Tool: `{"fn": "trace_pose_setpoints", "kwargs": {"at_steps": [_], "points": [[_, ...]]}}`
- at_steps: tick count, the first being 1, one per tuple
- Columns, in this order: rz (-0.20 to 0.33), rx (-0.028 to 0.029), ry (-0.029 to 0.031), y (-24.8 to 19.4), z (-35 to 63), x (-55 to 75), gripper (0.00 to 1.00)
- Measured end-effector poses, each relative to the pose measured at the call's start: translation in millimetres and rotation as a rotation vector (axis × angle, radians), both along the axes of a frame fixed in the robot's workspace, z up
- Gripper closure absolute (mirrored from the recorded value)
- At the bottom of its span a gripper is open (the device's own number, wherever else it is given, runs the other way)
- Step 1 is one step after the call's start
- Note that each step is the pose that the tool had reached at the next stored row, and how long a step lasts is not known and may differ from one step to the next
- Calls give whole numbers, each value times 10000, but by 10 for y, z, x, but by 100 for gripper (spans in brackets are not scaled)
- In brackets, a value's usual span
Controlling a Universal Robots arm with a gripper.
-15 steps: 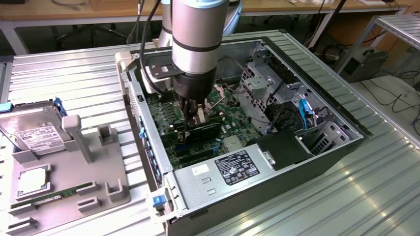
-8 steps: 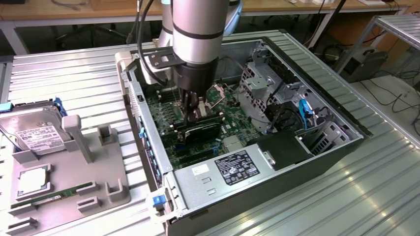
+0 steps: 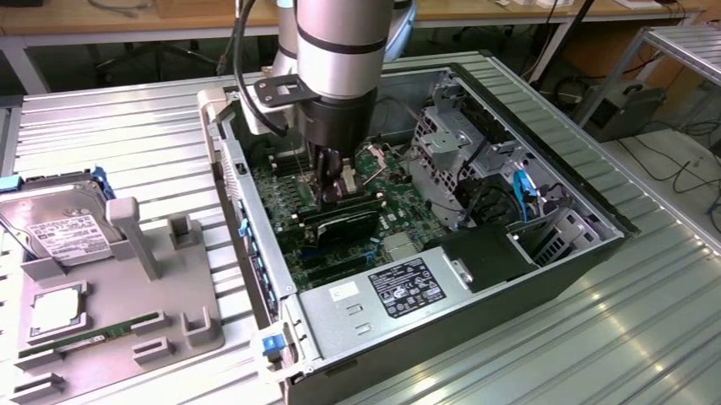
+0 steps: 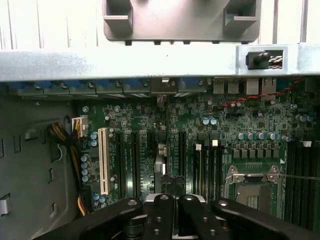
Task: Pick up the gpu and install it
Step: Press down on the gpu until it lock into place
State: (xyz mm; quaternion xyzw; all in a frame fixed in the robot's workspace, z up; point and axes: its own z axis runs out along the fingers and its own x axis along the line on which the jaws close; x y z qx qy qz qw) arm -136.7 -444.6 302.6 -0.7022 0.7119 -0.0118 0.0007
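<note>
The gpu [image 3: 341,224] stands on edge inside the open computer case [image 3: 541,278], low over the green motherboard [image 3: 389,194], with its black fan face towards the power supply. My gripper [image 3: 333,187] reaches down into the case and is shut near the card's top edge. In the wrist view the gpu [image 4: 160,167] shows edge-on as a thin strip between the black expansion slots, running up to the case's rear wall. The two black fingers [image 4: 159,215] press close together with nothing between them. Whether the card is fully seated in a slot cannot be told.
A grey holder [image 3: 135,295] on the exterior view's left carries a silver hard drive [image 3: 56,224], a memory stick [image 3: 90,337] and a processor [image 3: 56,308]. Inside the case are the power supply [image 3: 389,291], the drive cage [image 3: 451,135], cables [image 3: 524,190], a white slot [image 4: 104,160] and the processor socket [image 4: 252,187].
</note>
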Motion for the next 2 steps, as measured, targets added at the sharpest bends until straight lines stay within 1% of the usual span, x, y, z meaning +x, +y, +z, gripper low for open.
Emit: {"fn": "trace_pose_setpoints", "kwargs": {"at_steps": [2], "points": [[0, 0, 0, 0, 0, 0, 89]]}}
